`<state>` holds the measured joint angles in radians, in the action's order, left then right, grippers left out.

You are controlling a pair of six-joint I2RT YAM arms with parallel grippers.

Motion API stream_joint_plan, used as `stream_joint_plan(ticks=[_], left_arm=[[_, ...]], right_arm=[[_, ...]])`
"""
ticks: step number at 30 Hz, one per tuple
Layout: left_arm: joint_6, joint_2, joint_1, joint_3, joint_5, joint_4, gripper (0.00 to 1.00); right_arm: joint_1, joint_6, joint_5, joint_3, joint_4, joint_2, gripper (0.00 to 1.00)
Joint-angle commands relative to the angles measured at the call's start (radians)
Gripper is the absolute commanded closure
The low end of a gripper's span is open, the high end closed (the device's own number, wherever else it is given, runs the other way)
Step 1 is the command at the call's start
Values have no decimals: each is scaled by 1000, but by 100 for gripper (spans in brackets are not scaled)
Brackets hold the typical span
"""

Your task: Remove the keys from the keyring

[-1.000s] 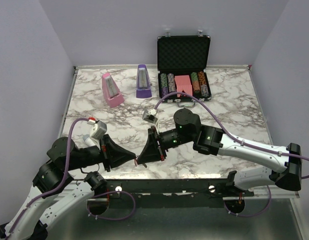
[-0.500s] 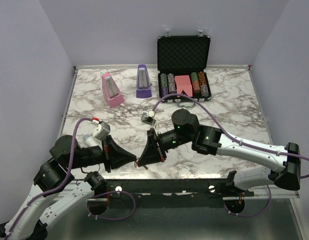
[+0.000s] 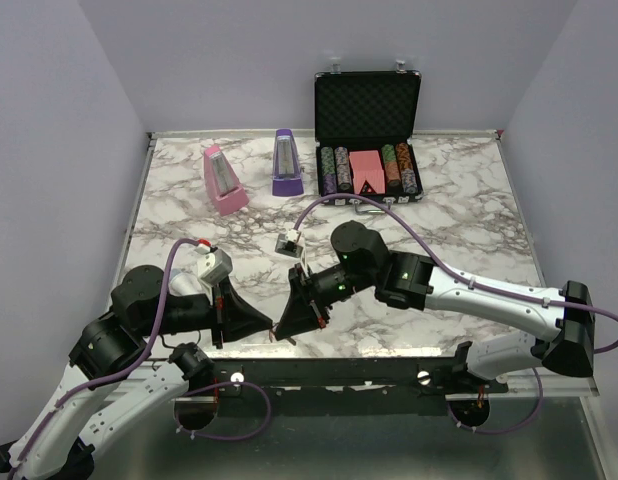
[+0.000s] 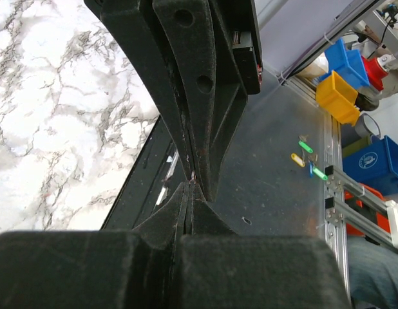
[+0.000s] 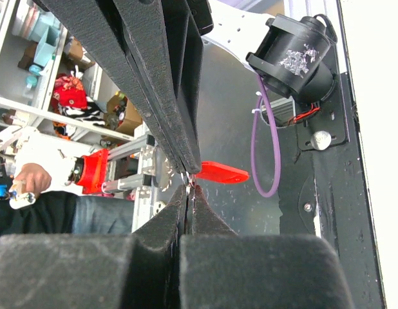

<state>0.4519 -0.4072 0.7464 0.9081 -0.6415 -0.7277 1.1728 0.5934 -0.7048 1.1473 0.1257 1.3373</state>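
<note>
Right gripper [image 5: 189, 188]: fingers pressed together along their whole length, no gap visible. Their tips pinch a thin metal ring, which shows as a small bright arc at the point of contact.

Left gripper [image 4: 188, 188]: also closed with its fingers flat against each other. It meets the right gripper tip to tip from the opposite side and clamps the same small assembly.

Keyring [image 5: 218, 172]: the red oblong tag juts sideways from the junction of the two sets of tips. It is held in the air and touches no surface. The ring end is buried between the black fingers.

Keys: only a sliver of silvery metal shows at the junction in the left wrist view. It is too small and too covered to tell key from ring.

Position: from the top view, the junction sits at the near edge of the marble table [image 3: 469, 200], left of its middle, between the two arm bases.

Surroundings: an open black case [image 3: 367, 100] stands at the far edge, with rows of poker chips [image 3: 336, 168] and a pink block [image 3: 365, 168] in it. A purple pyramid-shaped object [image 3: 286, 163] stands just left of the case. A pink one [image 3: 223, 182] stands further left. All of these are well apart from the grippers
</note>
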Motion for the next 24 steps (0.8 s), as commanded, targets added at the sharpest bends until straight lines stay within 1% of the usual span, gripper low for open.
stream_joint_plan(ticks=[1, 5, 10, 12, 24], left_arm=[[-30, -21, 2, -11, -64, -90, 100], [-33, -21, 2, -9, -60, -91, 100], [-28, -9, 2, 9, -1, -99, 100], [-25, -2, 2, 17, 0, -95, 100], [13, 10, 2, 49, 51, -59, 80]], right_arm=[[7, -7, -13, 75, -47, 10, 99], [11, -9, -12, 78, -47, 17, 99], [16, -10, -7, 77, -44, 16, 99], [14, -10, -9, 75, -43, 13, 99], [19, -10, -1, 60, -38, -10, 99]])
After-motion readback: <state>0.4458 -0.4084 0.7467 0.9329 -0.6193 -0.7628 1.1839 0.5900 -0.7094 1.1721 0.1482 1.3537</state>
